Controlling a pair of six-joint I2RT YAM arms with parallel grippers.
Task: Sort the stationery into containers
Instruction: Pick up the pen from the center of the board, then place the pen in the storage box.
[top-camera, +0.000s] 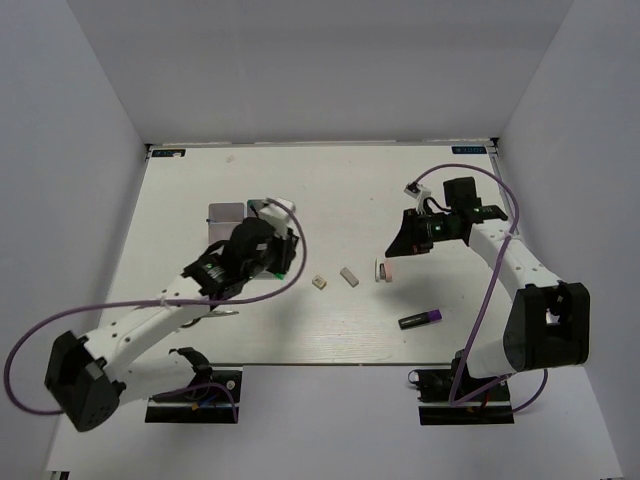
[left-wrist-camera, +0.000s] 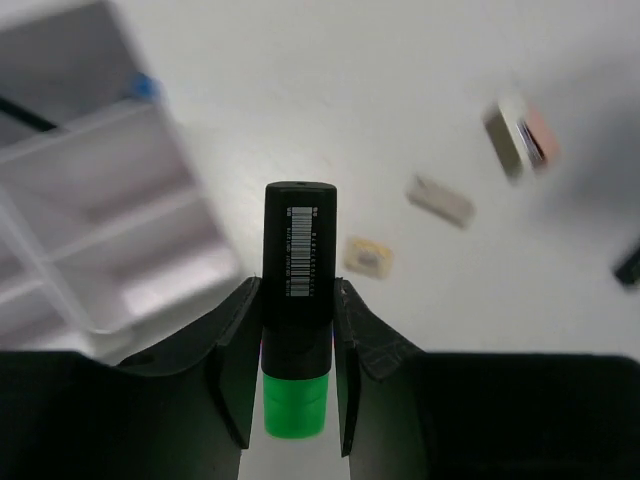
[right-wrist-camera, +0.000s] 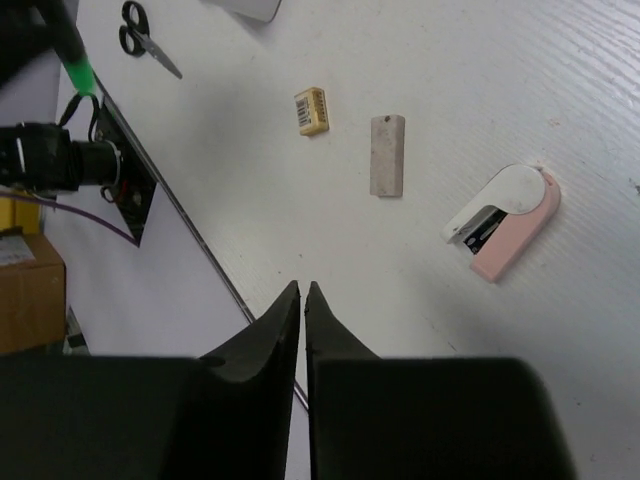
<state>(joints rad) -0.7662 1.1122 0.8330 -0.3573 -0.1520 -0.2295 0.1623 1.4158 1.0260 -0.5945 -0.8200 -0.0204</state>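
My left gripper is shut on the green-black highlighter, whose black barcoded body sticks out ahead of the fingers. In the top view it hangs just right of the white containers, which show at the left of the left wrist view. My right gripper is shut on nothing above the table, just behind the pink-and-white stapler. A small beige eraser and a grey eraser lie mid-table. The purple-black marker lies near the front edge. The scissors lie by my left arm.
My left arm crosses the table's front left and covers part of the bins. White walls enclose the table on three sides. The table's front edge runs well clear of my right gripper.
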